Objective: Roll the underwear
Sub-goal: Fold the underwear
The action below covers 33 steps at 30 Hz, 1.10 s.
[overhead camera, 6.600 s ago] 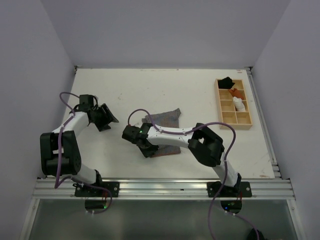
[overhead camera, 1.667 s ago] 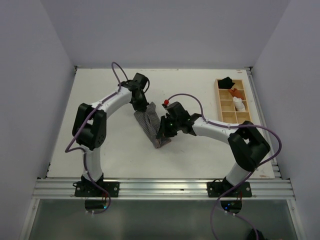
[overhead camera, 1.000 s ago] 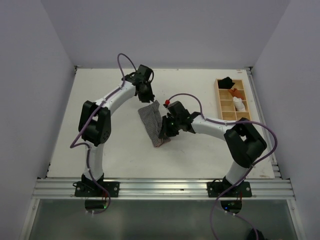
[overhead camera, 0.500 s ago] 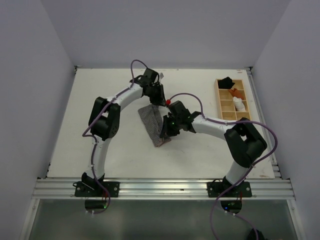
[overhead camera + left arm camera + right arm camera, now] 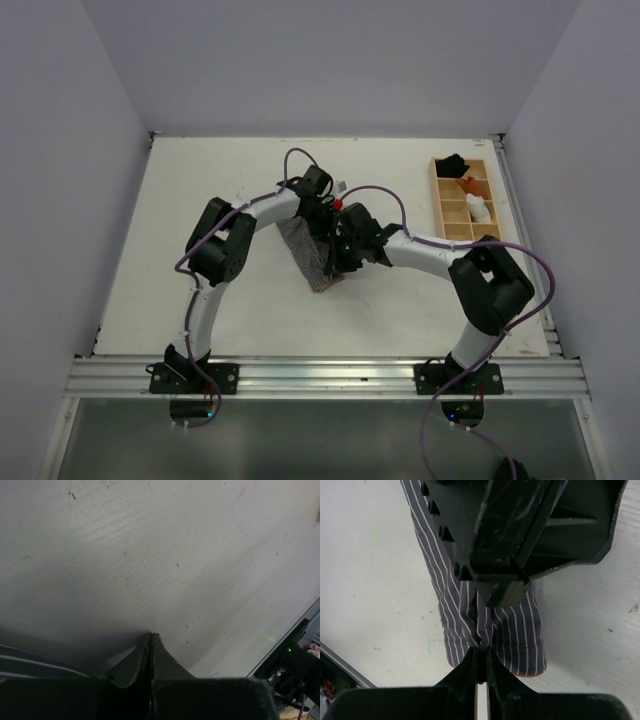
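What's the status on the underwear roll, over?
Left gripper shut, hold unclear. Right gripper pinching the underwear. Underwear a narrow strip, not rolled. Grippers crowded together.

Soft, even light leaves the top view bright and sharp. The left wrist view is dim, the table (image 5: 200, 540) darkening toward 7 o'clock.

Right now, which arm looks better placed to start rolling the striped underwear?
Probably right: the right end effector pinches a fold of the underwear near one end, while the left end effector is shut on nothing visible.
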Each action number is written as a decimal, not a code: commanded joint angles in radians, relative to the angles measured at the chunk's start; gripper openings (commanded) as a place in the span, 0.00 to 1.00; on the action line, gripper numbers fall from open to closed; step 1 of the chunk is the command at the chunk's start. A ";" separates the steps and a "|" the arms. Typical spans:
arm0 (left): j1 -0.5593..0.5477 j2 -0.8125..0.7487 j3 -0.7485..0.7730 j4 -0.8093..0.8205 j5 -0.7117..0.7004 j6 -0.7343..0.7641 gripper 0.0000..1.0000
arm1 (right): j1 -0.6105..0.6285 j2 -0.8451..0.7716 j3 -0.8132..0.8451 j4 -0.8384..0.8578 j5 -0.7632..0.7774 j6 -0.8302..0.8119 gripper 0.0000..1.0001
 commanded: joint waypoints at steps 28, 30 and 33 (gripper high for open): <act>-0.040 -0.035 -0.143 0.072 0.027 0.144 0.00 | -0.052 -0.078 -0.044 -0.033 0.090 -0.086 0.00; -0.041 -0.033 -0.146 0.072 0.024 0.149 0.00 | -0.060 -0.077 -0.049 -0.029 0.095 -0.089 0.00; -0.044 -0.029 -0.151 0.075 0.027 0.155 0.00 | -0.067 -0.077 -0.044 -0.031 0.096 -0.099 0.00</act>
